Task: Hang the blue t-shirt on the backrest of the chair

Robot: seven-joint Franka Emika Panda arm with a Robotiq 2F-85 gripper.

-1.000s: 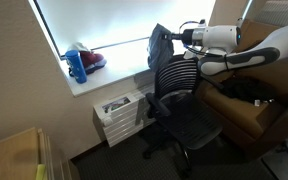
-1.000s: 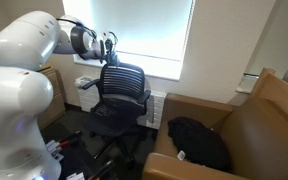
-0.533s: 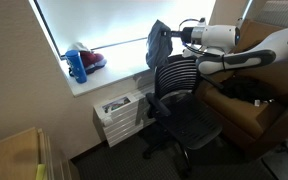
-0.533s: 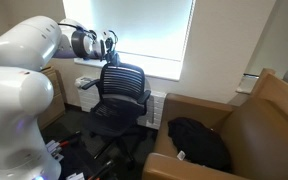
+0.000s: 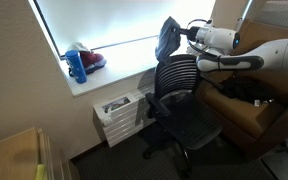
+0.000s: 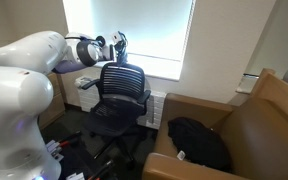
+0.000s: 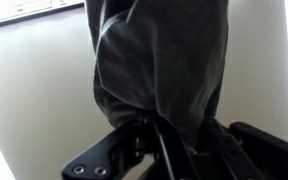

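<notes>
Moved sideways since a second ago, the pincer (image 5: pixel 182 36) clamps the blue t-shirt (image 5: pixel 167 40), which dangles just above the chair backrest (image 5: pixel 174 76).

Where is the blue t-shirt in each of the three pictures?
Exterior view: the t-shirt hangs at the top middle, just above the chair.
Exterior view: the t-shirt is a small dark bit at the upper left, above the chair.
Wrist view: the t-shirt fills the top middle, pinched by the end effector.
Shared landmark: the chair, in both exterior views only.
</notes>
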